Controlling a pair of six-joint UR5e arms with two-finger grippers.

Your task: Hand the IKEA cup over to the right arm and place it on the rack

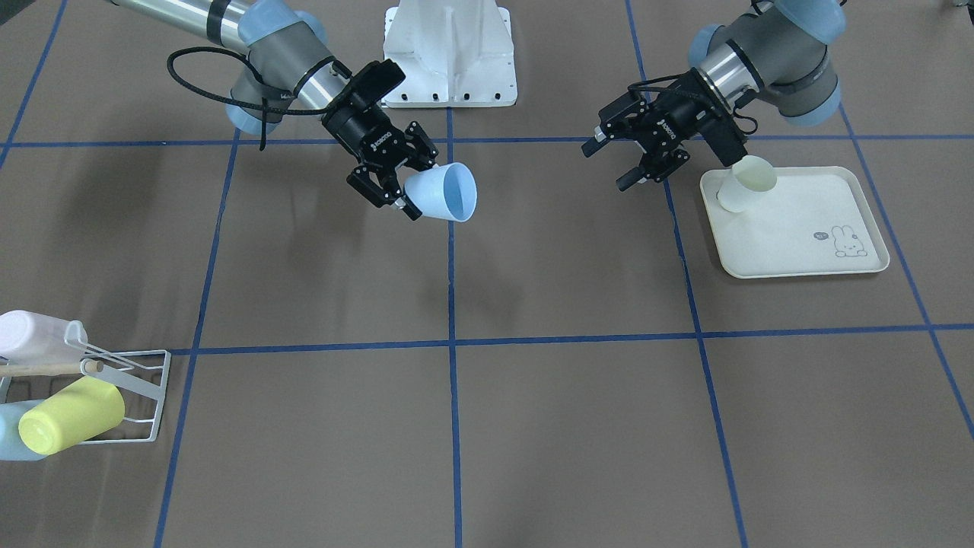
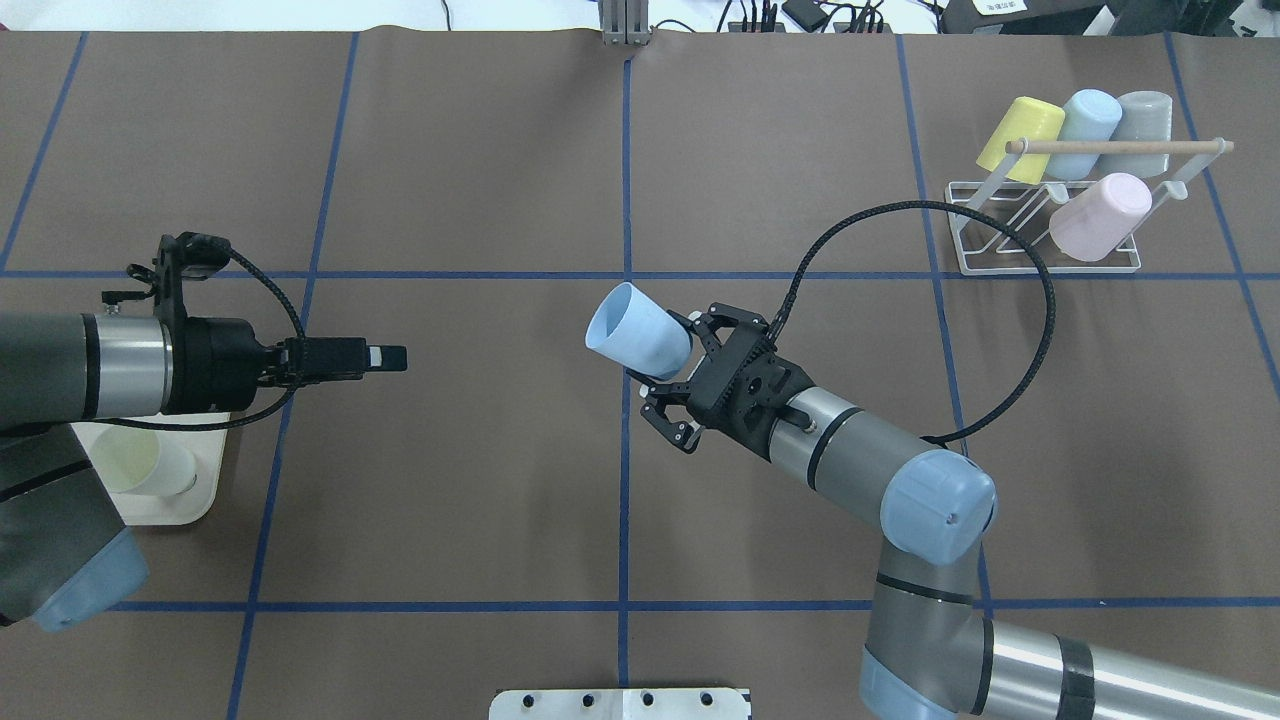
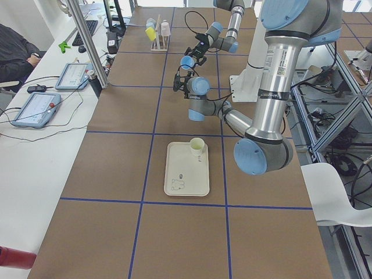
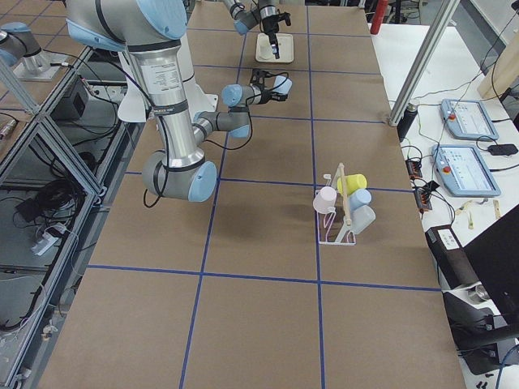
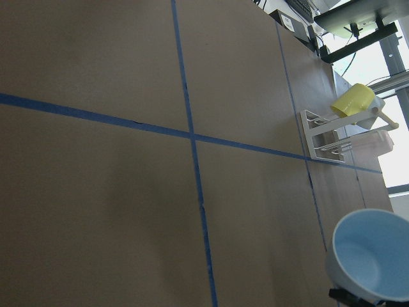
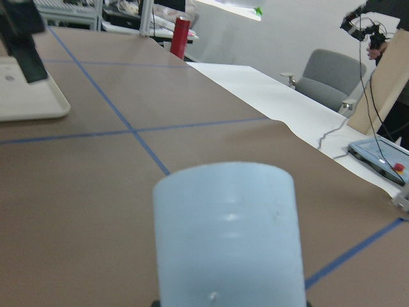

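Note:
The IKEA cup (image 1: 445,192) is light blue and lies sideways in the air over the table's middle, its mouth turned toward the left arm. The right arm's gripper (image 1: 418,186) is shut on the cup's base, as the overhead view also shows for the cup (image 2: 635,330) and the gripper (image 2: 672,352). In the right wrist view the cup (image 6: 227,236) fills the lower centre. My left gripper (image 1: 606,165) hangs open and empty a short way off, pointing at the cup's mouth (image 5: 370,262). The white wire rack (image 2: 1050,255) stands at the far right.
The rack holds several cups: yellow (image 2: 1020,140), blue (image 2: 1085,120), grey (image 2: 1140,120) and pink (image 2: 1100,215). A cream rabbit-print tray (image 1: 806,236) with a pale yellow cup (image 1: 746,186) lies under the left arm. A person and tablets are at the side table (image 3: 35,110).

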